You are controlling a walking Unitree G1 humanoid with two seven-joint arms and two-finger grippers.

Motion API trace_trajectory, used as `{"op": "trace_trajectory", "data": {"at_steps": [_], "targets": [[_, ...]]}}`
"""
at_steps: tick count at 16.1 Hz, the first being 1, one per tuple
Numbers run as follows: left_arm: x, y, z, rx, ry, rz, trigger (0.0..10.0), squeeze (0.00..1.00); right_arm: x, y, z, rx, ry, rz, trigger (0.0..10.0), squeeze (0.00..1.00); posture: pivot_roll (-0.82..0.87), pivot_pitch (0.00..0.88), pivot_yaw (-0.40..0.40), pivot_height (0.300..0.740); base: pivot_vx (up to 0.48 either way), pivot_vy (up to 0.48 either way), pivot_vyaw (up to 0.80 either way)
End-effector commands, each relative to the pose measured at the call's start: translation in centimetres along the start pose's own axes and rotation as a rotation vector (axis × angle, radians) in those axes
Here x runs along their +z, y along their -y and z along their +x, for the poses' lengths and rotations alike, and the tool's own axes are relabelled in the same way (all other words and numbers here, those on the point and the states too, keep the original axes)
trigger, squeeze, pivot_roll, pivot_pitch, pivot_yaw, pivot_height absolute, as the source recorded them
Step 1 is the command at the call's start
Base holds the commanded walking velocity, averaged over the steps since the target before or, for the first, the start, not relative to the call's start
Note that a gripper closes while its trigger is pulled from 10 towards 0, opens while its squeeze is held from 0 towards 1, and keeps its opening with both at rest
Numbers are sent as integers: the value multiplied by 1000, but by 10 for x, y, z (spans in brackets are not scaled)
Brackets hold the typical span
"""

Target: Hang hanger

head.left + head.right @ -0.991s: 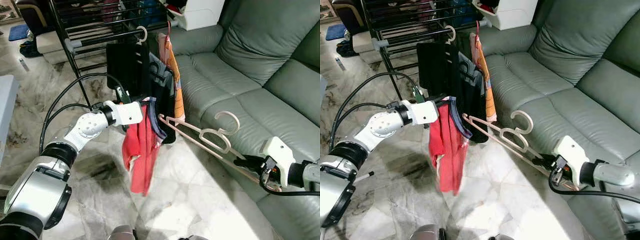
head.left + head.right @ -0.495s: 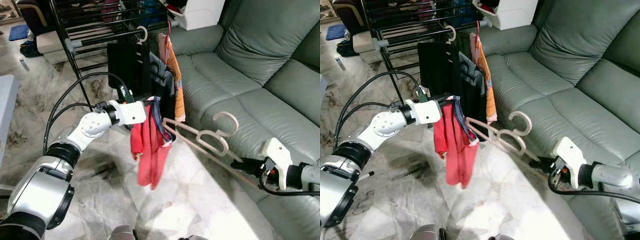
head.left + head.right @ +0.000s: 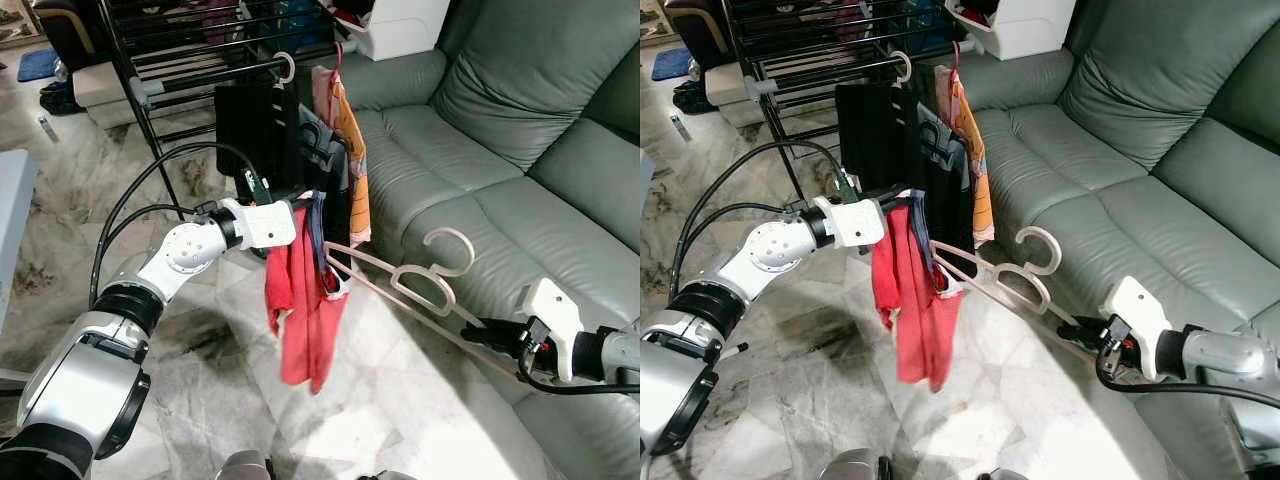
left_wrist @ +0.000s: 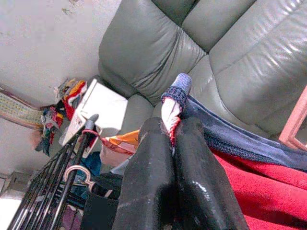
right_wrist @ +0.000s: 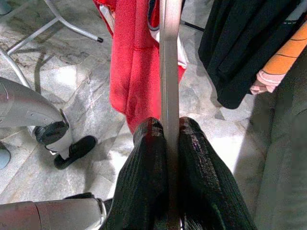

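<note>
A: Where is the hanger point(image 3: 400, 283) at this point?

B: Centre-right of the head view, stretched low across the front of the green sofa point(image 3: 520, 120). The right gripper point(image 5: 165, 139) has its fingers pressed tight on the far end of the bar, near the lower right; the hook curls up at mid-frame. The other end reaches into the red shirt point(image 3: 305, 310).

A: And the left gripper point(image 4: 171, 143)?

B: Pinching the shirt's navy-trimmed collar, just left of centre, fingers squeezed together on the fabric.

A: What has changed in the last second?

B: The left arm has carried the shirt a little rightward, towards the hanger's tip. The shirt hung further left before; now the collar opening sits right at the hanger's end.

A: Meaning for the task?

B: I judge the shirt is being threaded onto the hanger, not finished. Hanging on the black drying rack point(image 3: 200, 60), upper left, where other clothes already hang, has yet to come.
</note>
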State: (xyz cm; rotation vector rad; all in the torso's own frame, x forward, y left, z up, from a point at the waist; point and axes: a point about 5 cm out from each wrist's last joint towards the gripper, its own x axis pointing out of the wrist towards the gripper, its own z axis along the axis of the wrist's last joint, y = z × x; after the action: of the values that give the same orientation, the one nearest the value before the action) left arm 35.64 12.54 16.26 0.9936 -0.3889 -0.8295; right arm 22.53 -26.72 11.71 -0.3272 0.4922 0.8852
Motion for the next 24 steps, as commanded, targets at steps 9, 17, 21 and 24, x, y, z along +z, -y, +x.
{"op": "trace_trajectory", "data": {"at_steps": [9,17,21,24], "targets": [[-26,30,-21,145,-156,-240,10000,0,-14,-13,49,-152,-61,-39,10000,0,-56,0,8,740,0,0,0],[-21,72,-12,317,-204,-692,10000,0,-12,-4,52,-307,-70,-49,10000,0,-66,0,-8,740,0,0,0],[-16,64,-7,222,-171,-593,10000,0,11,-10,29,-53,-57,-54,10000,0,-117,0,1,740,0,0,0],[-15,43,-4,233,-146,-533,10000,0,11,-21,10,61,-105,-27,10000,0,-127,2,0,740,0,0,0]]}}
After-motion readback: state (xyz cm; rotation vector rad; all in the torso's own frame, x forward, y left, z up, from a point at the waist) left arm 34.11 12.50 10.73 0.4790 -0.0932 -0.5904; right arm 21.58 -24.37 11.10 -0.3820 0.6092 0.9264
